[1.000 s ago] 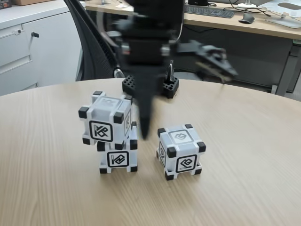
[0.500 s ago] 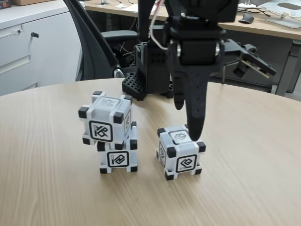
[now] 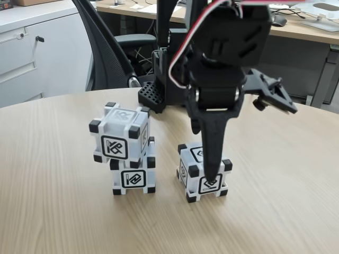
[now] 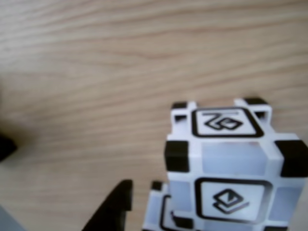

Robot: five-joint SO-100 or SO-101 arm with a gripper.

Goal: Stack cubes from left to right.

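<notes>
Lone cube [image 3: 204,172] upright, corner-on

Wood-grain table [image 4: 120,72] fills the top and left of the wrist view. At lower right, a white-grey cube [image 4: 231,163], close and slightly blurred, with black corner blocks; two faces show, each bearing a black-framed square symbol. Below its left edge a second cube [image 4: 161,214] peeks out, mostly hidden, one black corner showing. Just left of that, a black pointed finger [image 4: 113,209] rises from the bottom edge. A dark shape [image 4: 6,147] sits at the left edge, unidentifiable.
</notes>
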